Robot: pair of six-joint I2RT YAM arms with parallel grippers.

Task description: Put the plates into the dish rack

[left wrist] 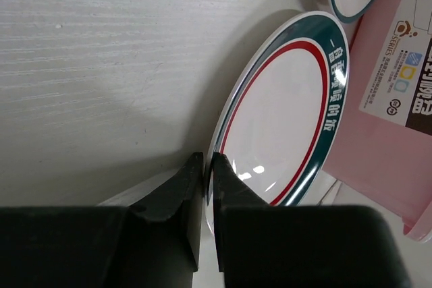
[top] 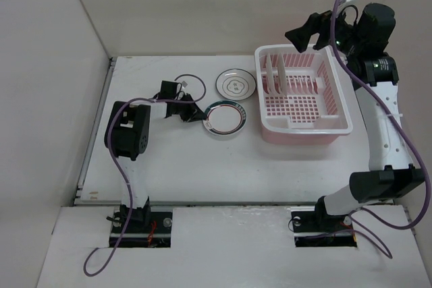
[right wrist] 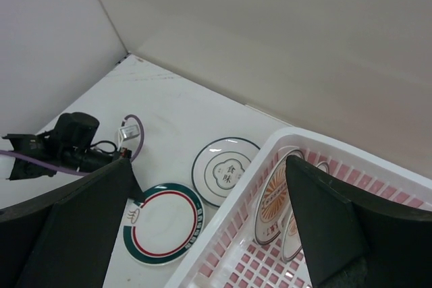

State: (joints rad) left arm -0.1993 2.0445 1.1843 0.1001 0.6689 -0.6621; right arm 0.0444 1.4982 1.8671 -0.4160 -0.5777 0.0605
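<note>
Left tool (left wrist: 208, 166) pinches the green-rimmed plate (left wrist: 283, 119) by its rim.
It lies on the counter (top: 169, 166) just left of the dish rack (top: 304, 134); right tool (top: 302, 36) gapes empty over the rack's far corner.

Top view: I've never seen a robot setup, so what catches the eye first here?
The pink dish rack at right stands out, with two white plates standing upright in it. To its left the left gripper pinches the rim of a green-rimmed plate, while the right gripper hangs open above the rack's far side.
</note>
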